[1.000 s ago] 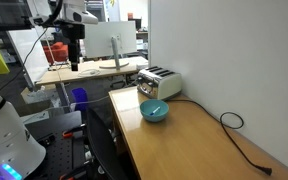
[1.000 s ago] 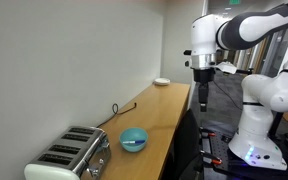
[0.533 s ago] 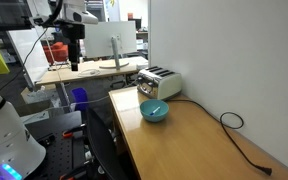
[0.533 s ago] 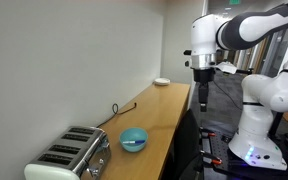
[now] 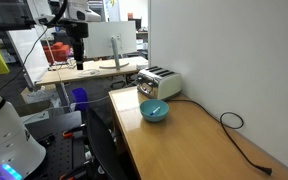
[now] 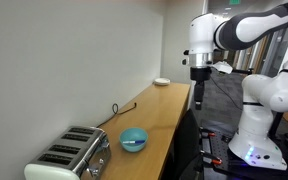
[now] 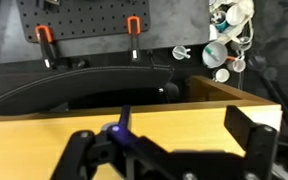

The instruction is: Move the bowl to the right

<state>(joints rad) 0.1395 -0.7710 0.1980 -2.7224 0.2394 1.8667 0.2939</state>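
Observation:
The small teal-blue bowl (image 5: 155,111) sits on the wooden table next to the silver-white toaster (image 5: 159,83), with a small light item inside it. It also shows in an exterior view (image 6: 134,139). My gripper (image 5: 80,62) hangs high off the table's edge, far from the bowl, pointing down (image 6: 202,100). In the wrist view the gripper (image 7: 184,135) is open and empty above the table's edge. The bowl is out of the wrist view.
A black cable (image 5: 236,128) runs from the toaster across the table. A small white object (image 6: 161,82) lies at the table's far end. The toaster (image 6: 72,155) stands close beside the bowl. A pegboard with clamps (image 7: 84,30) lies below the table edge.
The gripper has shifted slightly sideways toward the table. The bowl and toaster have not moved.

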